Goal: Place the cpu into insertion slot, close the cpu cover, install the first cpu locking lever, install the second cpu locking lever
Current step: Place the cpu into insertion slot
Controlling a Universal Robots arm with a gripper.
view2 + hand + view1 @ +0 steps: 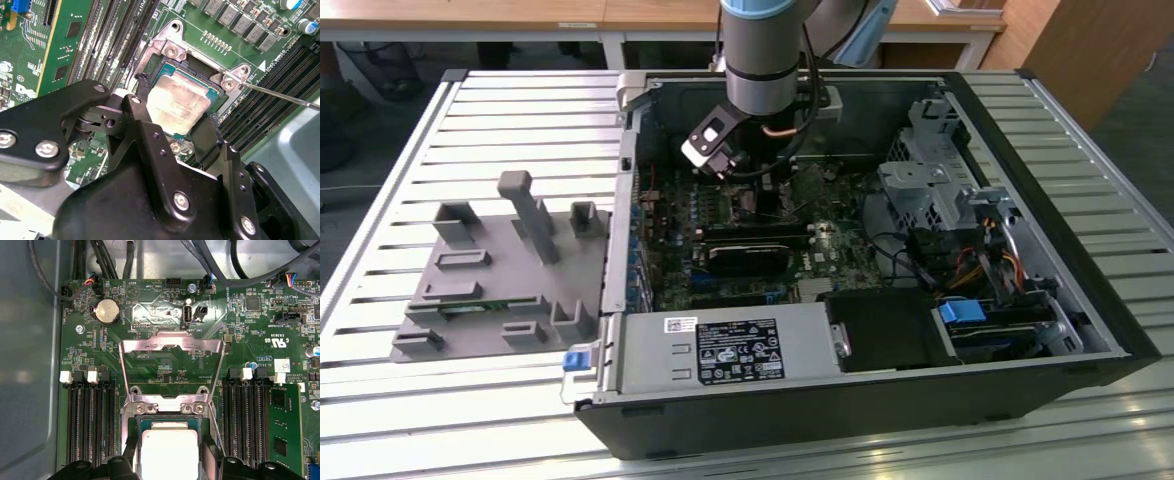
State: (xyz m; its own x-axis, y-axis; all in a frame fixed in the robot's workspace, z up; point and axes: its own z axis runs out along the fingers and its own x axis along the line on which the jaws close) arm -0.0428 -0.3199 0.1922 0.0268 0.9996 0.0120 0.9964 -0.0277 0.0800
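Gripper [178, 100] set wide open, astride the cpu [182, 97]. Its black fingers [145, 117] stand at two opposite edges of the chip, and it does not hold it.

Risk, as judged: the chip looks seated or very nearly seated in the insertion slot [196, 64]. A slight tilt or sideways drag from the gripper could therefore knock it crooked and bend the contacts beneath. If the fingers catch on the slot's rim, the chip could be lifted out of register. The pictures do not show whether it lies fully flat.

Position: the cpu lies directly between the fingers, grey top upward, inside the slot's rim in both wrist views.

Just beyond the slot, the cpu cover [172, 343] stands open, hinged back off the slot. A thin silver locking lever [280, 94] runs out beside the slot, not latched over the cover.

Long black memory slots [92, 425] flank the slot on both sides. A coin cell [106, 311] sits on the board past the cover.

Farther out, the computer case [854, 420] containing the slot lies open on the slatted bench [520, 420]. A grey fixture [494, 270] rests well apart from the slot, outside the case toward the exterior view's left
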